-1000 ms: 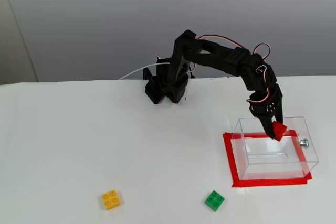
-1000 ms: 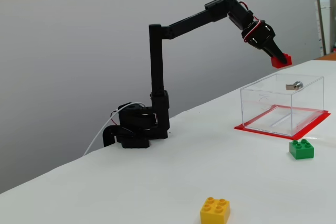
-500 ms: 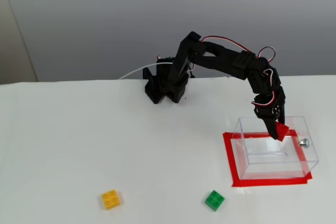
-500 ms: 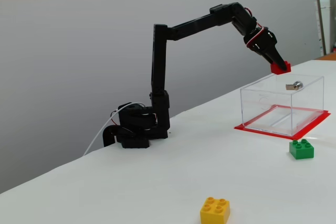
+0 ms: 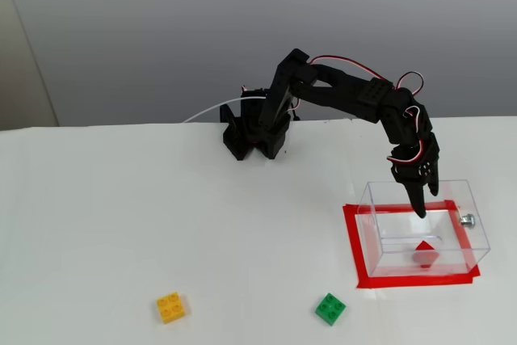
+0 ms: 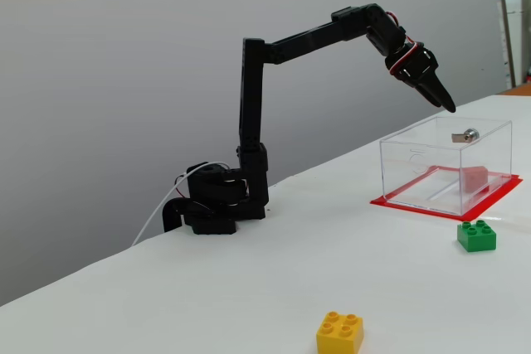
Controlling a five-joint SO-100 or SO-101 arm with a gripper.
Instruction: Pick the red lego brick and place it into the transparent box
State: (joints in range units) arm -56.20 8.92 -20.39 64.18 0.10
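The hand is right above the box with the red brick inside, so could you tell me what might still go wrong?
1. The hand hangs close over the box's thin rim; swinging away low could clip the wall and push the box off its red tape outline.
2. The red brick lies tilted on a corner, so a knock could shift it.
3. The green brick sits near the box and could be swept.

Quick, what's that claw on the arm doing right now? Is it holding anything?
Gripper: closed and empty, poised above the transparent box; the red lego brick lies inside the box.
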